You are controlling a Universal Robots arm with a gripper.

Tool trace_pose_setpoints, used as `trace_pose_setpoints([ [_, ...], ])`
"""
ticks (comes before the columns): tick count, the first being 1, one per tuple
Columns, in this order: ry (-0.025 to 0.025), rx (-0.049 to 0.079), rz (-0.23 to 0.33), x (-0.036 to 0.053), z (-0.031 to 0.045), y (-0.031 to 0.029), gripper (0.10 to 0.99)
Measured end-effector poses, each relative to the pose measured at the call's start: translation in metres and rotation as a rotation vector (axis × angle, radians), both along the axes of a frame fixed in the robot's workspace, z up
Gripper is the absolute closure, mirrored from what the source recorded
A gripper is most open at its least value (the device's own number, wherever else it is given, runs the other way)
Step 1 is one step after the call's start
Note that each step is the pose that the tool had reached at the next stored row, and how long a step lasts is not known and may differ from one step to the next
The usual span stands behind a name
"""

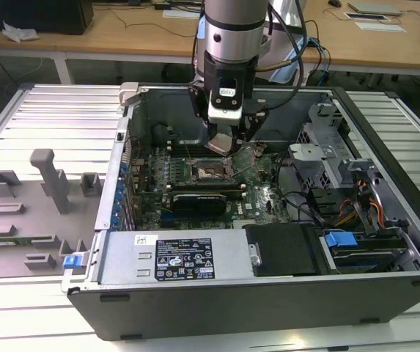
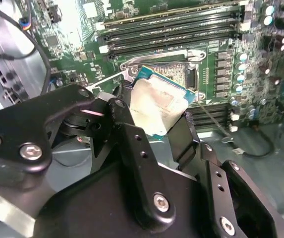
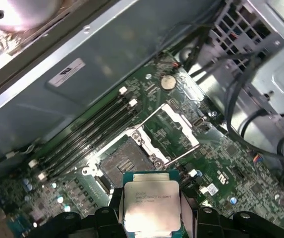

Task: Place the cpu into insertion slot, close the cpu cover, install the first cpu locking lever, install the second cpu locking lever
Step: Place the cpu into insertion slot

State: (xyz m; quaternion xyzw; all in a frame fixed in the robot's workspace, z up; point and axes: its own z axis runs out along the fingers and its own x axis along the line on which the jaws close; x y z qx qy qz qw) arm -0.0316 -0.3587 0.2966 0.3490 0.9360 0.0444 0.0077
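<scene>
In the exterior view my gripper (image 1: 224,144) hangs inside the open computer case, just above the green motherboard (image 1: 261,196). It is shut on the cpu (image 3: 150,208), a pale square chip clamped on two sides by the black fingers (image 3: 113,210). The second wrist view shows the cpu (image 2: 154,106) tilted and hovering over the insertion slot (image 2: 170,74). The insertion slot (image 3: 124,161) lies open with its dark centre bare, a short way from the chip. The cpu cover (image 3: 177,120) is swung up beside it. A thin locking lever (image 3: 184,154) stands free next to the socket.
Memory slots (image 3: 89,130) run along one side of the socket. A long black card (image 1: 199,198) lies just in front of it, then the power supply (image 1: 173,257). A drive cage and cables (image 1: 334,169) fill the exterior view's right. A grey fixture tray (image 1: 34,213) sits outside on the left.
</scene>
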Motion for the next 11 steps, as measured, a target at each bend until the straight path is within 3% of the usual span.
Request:
trace_pose_setpoints([
  [11,0.0,0.0,-0.211,0.0,-0.0018,0.0,0.545],
])
